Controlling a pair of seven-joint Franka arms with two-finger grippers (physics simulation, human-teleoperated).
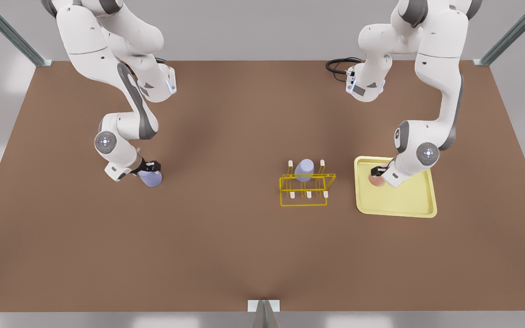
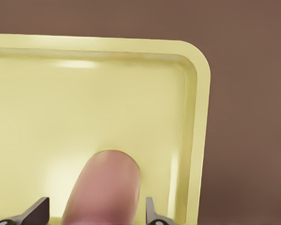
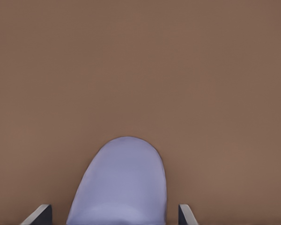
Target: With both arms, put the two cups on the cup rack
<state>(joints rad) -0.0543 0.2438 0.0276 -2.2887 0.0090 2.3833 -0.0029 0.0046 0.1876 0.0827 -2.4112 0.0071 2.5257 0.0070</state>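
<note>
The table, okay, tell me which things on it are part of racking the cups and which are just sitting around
Part of the job:
- lavender cup, between the right gripper fingers
- pink cup, between the left gripper fingers, over the tray
- yellow cup rack

Just there:
- pale-yellow tray
- second lavender cup already on the rack
- black cable at the table's far edge

The left hand [image 1: 378, 171], on the front view's right, hangs low from a bent arm, its fingers [image 2: 152, 213] spread apart. The right hand [image 1: 151, 166], on the front view's left, is equally low, with its fingers [image 3: 187, 214] also spread wide.
</note>
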